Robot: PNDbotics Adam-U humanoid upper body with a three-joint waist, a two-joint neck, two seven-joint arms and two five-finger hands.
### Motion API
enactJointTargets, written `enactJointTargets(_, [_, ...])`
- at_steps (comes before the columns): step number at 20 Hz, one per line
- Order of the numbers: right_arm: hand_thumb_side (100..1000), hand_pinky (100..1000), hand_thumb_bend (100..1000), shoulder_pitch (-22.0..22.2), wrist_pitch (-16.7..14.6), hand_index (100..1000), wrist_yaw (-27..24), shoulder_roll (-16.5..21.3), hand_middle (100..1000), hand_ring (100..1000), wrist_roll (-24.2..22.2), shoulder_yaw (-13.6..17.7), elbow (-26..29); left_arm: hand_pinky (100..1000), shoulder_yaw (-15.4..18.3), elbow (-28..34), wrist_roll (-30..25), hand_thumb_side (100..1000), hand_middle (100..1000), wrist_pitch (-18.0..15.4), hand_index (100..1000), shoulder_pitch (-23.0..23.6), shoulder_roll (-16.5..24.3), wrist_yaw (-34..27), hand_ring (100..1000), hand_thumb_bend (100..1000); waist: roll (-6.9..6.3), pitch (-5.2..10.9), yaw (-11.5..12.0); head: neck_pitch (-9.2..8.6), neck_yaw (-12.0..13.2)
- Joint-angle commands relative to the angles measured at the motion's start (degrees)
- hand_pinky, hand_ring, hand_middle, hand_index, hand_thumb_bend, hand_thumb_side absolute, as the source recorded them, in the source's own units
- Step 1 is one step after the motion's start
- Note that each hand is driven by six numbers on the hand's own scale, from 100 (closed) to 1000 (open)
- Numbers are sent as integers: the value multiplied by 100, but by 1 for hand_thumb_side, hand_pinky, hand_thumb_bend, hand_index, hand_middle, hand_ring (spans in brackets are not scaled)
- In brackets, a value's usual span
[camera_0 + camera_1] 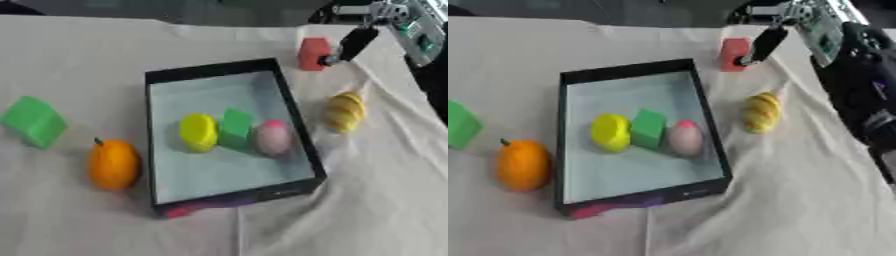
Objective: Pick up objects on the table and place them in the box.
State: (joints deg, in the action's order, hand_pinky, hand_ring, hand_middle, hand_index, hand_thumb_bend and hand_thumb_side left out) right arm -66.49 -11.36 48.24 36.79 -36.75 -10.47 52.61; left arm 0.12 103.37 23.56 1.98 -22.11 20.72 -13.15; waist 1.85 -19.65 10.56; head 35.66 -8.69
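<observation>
The black box (297, 120) sat in the middle of the table (87, 60), which had a pale cloth over it. Inside the box lay a yellow round thing (199, 131), a green block (235, 128) and a pink egg shape (273, 138), side by side and touching. Just right of the box lay a yellow striped thing (345, 112). A red block (312, 53) stood past the far right corner, and the right robot hand (352, 45) touched its side with dark fingers; how it was set could not be told. Left of the box lay an orange (114, 164) and another green block (33, 121). The near part of the table had open room.
</observation>
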Motion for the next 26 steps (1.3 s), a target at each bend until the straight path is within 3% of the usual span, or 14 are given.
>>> enactJointTargets(1, [276,917,433,-81,20,937,151,135,902,927,103,108,4,717,1,144,-40,818,656,-4,736,-102,75,-2,811,105,68,1,32,-113,-50])
enactJointTargets(11, [318,911,437,-61,119,938,481,178,899,921,138,232,-114,717,-23,169,-68,819,653,6,735,-189,79,2,811,104,118,-130,142,-186,-86])
enactJointTargets(16, [338,882,441,-58,165,929,620,157,880,870,123,268,-179,717,-52,175,-105,819,649,13,733,-208,80,7,811,101,121,-166,163,-216,-97])
enactJointTargets(19, [293,841,440,-58,228,905,618,148,838,820,126,300,-230,717,-51,180,-108,818,647,13,732,-215,80,8,811,101,122,-183,174,-238,-108])
enactJointTargets(22, [250,779,438,-63,243,825,539,135,754,749,118,302,-258,718,-54,179,-119,818,644,15,731,-207,84,10,811,100,121,-182,165,-233,-99])
enactJointTargets(26, [218,757,435,-93,339,784,474,134,712,707,441,300,-189,718,-63,175,-136,816,643,17,730,-193,94,14,811,100,121,-158,142,-204,-116])
